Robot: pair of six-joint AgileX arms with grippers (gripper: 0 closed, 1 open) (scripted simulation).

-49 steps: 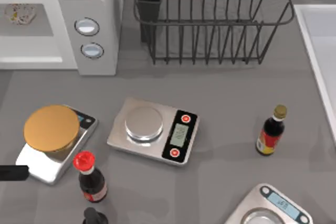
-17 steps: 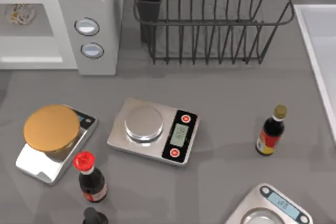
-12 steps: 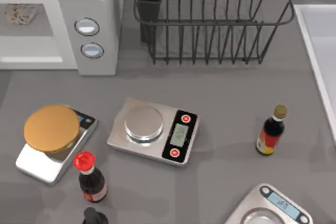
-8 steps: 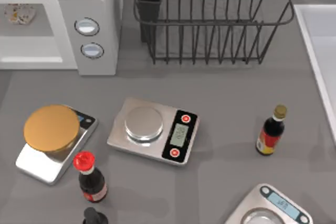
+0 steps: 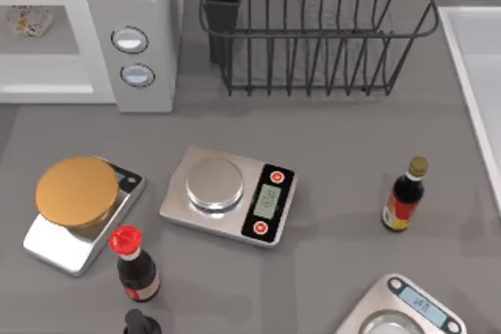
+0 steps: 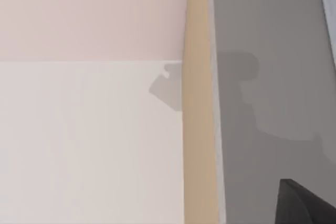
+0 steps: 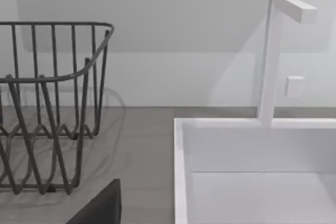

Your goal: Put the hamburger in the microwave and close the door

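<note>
Since the earliest top view, a dark arm tip at the left edge has withdrawn. Left claw [image 6: 307, 203] shows one dark corner; right claw [image 7: 100, 208] likewise; their states cannot be told. The hamburger [image 5: 30, 19] lies inside the microwave [image 5: 149, 5]: probably light, soft, crushable, best grasped gently across its sides.

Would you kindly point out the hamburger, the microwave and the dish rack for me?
hamburger [image 5: 30, 20]: top view, middle of the speckled lump inside the cavity.
microwave [image 5: 141, 37]: top view, grey button panel.
dish rack [image 5: 313, 33]: top view, front wire rim.
</note>
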